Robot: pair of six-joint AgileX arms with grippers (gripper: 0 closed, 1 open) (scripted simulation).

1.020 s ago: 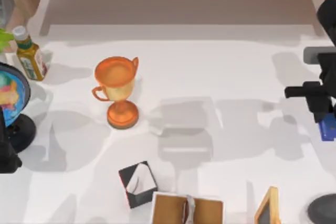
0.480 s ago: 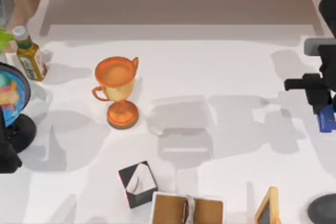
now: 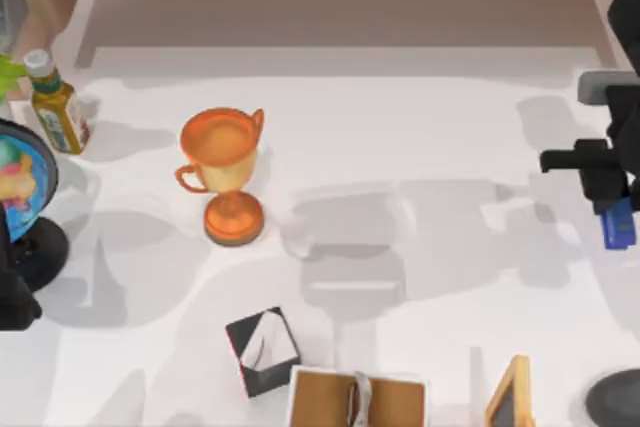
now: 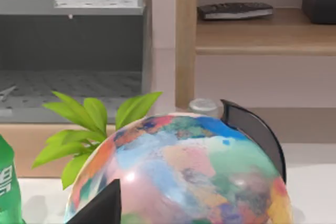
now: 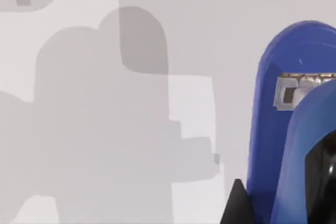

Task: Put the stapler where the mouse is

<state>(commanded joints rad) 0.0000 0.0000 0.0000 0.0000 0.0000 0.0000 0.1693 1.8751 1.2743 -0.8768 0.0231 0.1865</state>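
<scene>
The stapler [image 3: 619,224] is mostly hidden beneath the right gripper [image 3: 612,209] — its black end unseen; the globe [image 3: 22,182] is cut off at the table's left edge.

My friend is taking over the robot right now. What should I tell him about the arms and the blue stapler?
Right gripper: at the table's right edge, shut on the stapler, held above the table.
Left arm: parked at the left edge, by the globe.
Done: stapler picked up.
Left: carry it to the mouse's spot and set it down. The mouse can be seen from the top, in the bottom right corner.
</scene>
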